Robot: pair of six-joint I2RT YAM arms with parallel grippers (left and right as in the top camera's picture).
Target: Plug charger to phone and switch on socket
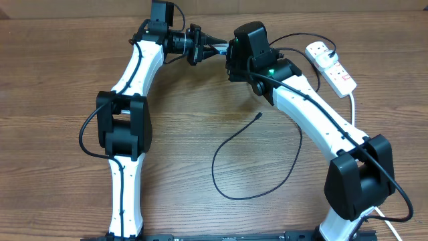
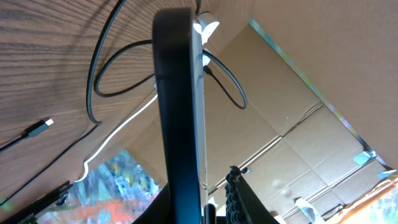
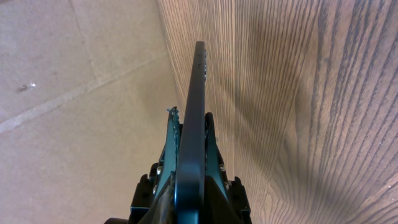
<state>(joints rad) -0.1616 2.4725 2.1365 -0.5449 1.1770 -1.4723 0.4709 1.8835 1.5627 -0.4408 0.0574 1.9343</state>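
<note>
A: Where is the phone (image 3: 196, 81)?

B: Off the table (image 1: 67, 80), turned edge-on, at the far middle where the two arms meet. The right gripper (image 3: 190, 118) is clamped on it, with teal pads (image 3: 169, 140) pressed to both flat faces.

A: Left gripper (image 1: 200, 48)?

B: Nosed up to the phone from the other side. Its own camera has the phone's dark edge down the middle and the fingers aren't clear. I can't tell whether it grips or stands open.

A: Charger (image 1: 215, 166)?

B: Lying in a loose loop on the wood. Nothing touches the connector tip (image 1: 259, 115). The socket (image 1: 332, 67) sits at the far right, well apart from that tip.

A: Step in hand?

B: My read is that the phone is being settled in one claw so the other can fetch the tip. To do it well:
- One arm alone carries the phone, gripping across the faces and leaving the port end clear.
- The free arm takes the cable just behind the tip so it can't flop.
- It squares the tip to the port before pushing.
- The switch comes last.
</note>
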